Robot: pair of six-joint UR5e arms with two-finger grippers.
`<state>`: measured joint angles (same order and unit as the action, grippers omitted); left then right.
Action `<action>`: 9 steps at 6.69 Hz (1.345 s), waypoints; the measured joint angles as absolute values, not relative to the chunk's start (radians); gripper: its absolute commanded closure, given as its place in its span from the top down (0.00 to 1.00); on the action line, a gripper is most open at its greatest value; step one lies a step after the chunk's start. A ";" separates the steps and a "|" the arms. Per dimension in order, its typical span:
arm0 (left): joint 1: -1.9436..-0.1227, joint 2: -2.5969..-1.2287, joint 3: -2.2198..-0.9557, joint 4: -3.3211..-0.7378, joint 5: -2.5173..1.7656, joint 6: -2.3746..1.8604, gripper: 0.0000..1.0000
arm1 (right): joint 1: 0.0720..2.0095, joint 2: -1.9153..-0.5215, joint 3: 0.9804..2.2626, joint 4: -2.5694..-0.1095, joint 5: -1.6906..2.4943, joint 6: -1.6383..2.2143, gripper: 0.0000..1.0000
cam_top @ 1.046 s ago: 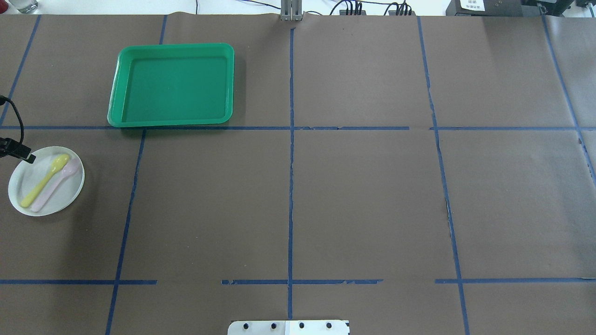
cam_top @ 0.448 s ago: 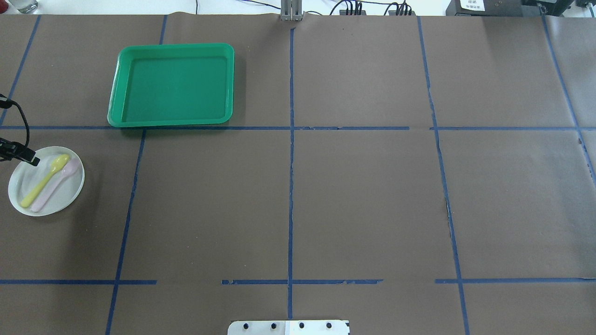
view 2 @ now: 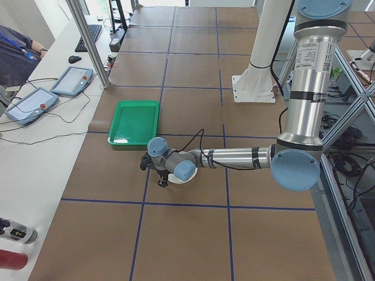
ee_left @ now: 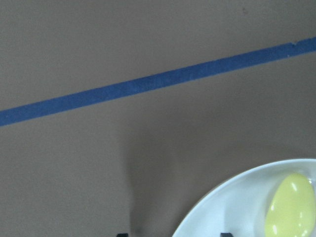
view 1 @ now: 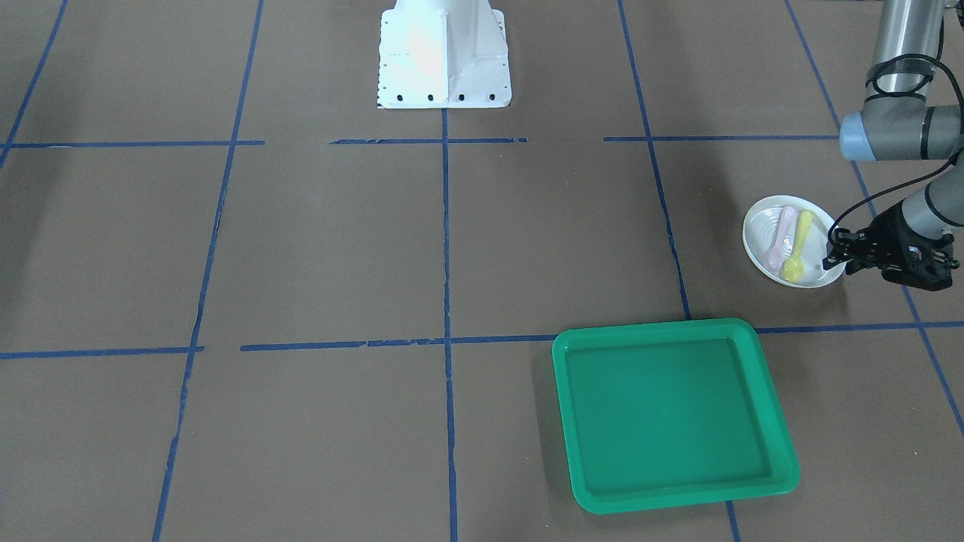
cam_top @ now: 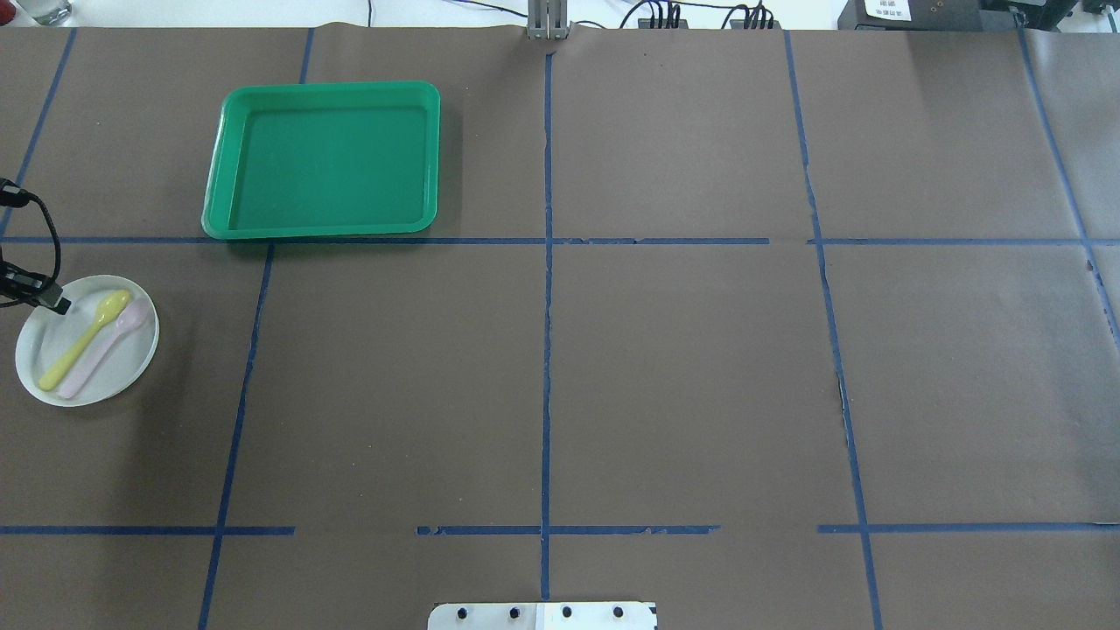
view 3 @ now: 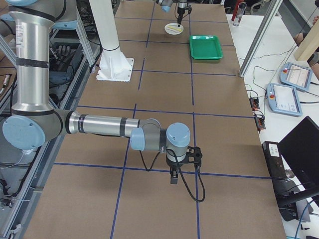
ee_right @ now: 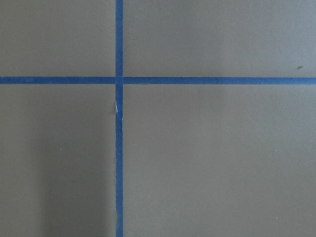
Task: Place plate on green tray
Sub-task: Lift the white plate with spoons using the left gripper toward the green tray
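Opposed overhead, front views; common plate (cam_top: 124,360)

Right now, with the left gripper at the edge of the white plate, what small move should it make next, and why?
Probably close the left gripper on the rim of the plate, easing down first if needed. Its jaws are open and straddle the rim, clear of the yellow spoon and pink spoon, and the plate sits on the table, not on the green tray.

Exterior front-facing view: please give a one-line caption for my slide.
Left pincer, open, at the rim of the plate carrying two spoons; the green tray lies apart, empty.
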<state>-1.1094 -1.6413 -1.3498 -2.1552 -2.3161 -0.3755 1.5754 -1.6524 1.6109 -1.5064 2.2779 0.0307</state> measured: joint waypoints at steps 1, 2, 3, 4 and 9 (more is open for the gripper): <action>-1.109 -1.641 -1.351 -2.155 -2.316 -0.375 0.01 | 1.575 -1.653 1.611 -1.506 2.278 0.031 1.00; -1.109 -1.640 -1.353 -2.155 -2.317 -0.372 0.00 | 1.575 -1.653 1.611 -1.506 2.278 0.031 1.00; -1.109 -1.637 -1.357 -2.156 -2.321 -0.367 0.00 | 1.575 -1.652 1.611 -1.506 2.278 0.031 1.00; -1.109 -1.631 -1.359 -2.156 -2.350 -0.357 0.00 | 1.575 -1.652 1.611 -1.506 2.278 0.031 1.00; -1.156 -1.588 -1.471 -2.065 -2.608 -0.308 0.00 | 1.575 -1.652 1.612 -1.506 2.278 0.031 1.00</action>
